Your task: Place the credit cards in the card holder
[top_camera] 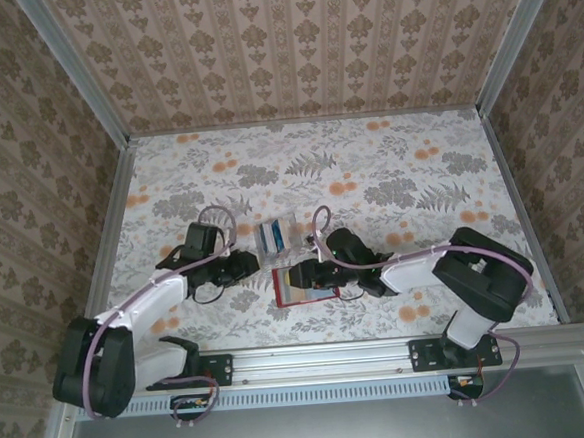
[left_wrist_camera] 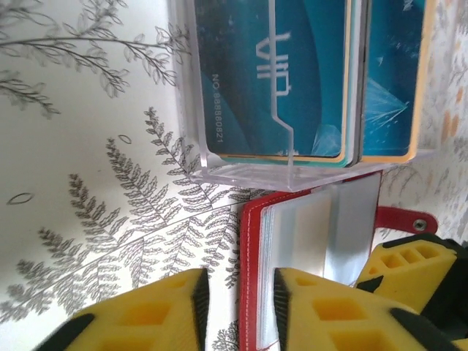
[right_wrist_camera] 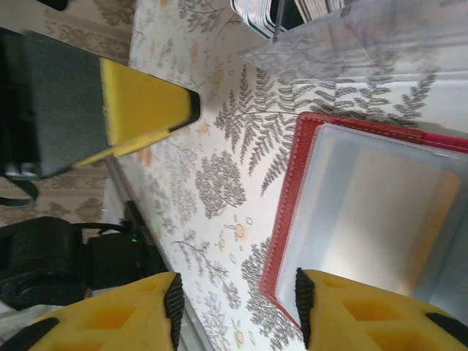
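Your left claw (left_wrist_camera: 240,292): released, jaws apart, card holder (left_wrist_camera: 252,278) edge beside one finger. Right claw (right_wrist_camera: 238,294): released, card holder corner under one finger. Credit cards (left_wrist_camera: 278,73) ahead of left claw, standing in clear tray (left_wrist_camera: 241,172).

We see a clear plastic box (left_wrist_camera: 248,175) standing on the fern-and-flower printed table (top_camera: 399,171), with patterned wallpaper walls (top_camera: 300,48) on three sides.
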